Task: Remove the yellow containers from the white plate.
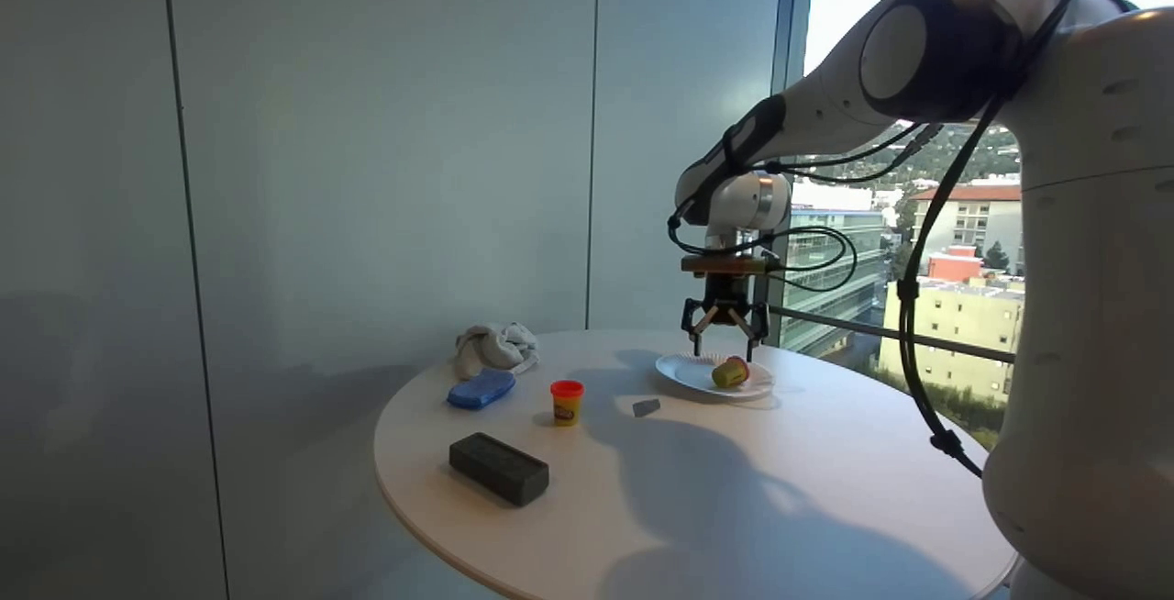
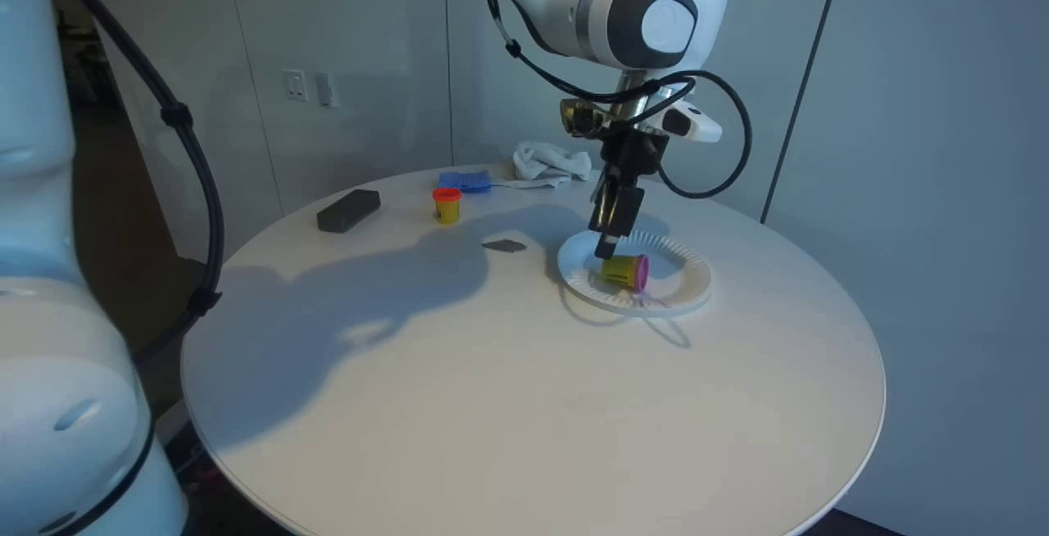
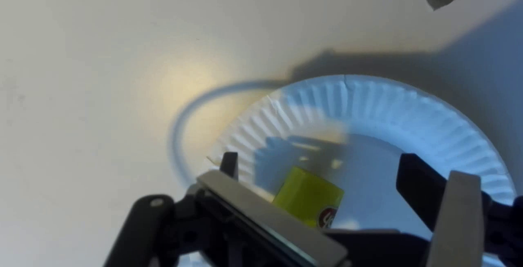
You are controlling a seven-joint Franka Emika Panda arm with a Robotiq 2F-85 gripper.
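One yellow container (image 1: pixel 731 372) lies on its side on the white plate (image 1: pixel 681 372); its lid looks red to pink. In an exterior view the same container (image 2: pixel 620 272) and plate (image 2: pixel 692 290) show below my fingers. A second yellow container (image 1: pixel 566 407) with a red lid stands upright on the table, off the plate; it also shows upright in an exterior view (image 2: pixel 447 208). My gripper (image 1: pixel 724 354) is open and empty, pointing down just above the plate. In the wrist view the yellow container (image 3: pixel 309 195) shows between the open fingers (image 3: pixel 318 165), nearer the left one, partly hidden by it.
A black rectangular block (image 1: pixel 498 469) lies near the table's edge (image 1: pixel 431 540). A blue cloth-like item (image 1: pixel 481 389) and a pale crumpled cloth (image 1: pixel 498 350) lie at the far side. A small grey flat piece (image 1: pixel 646 407) lies beside the plate. A wall stands behind the table.
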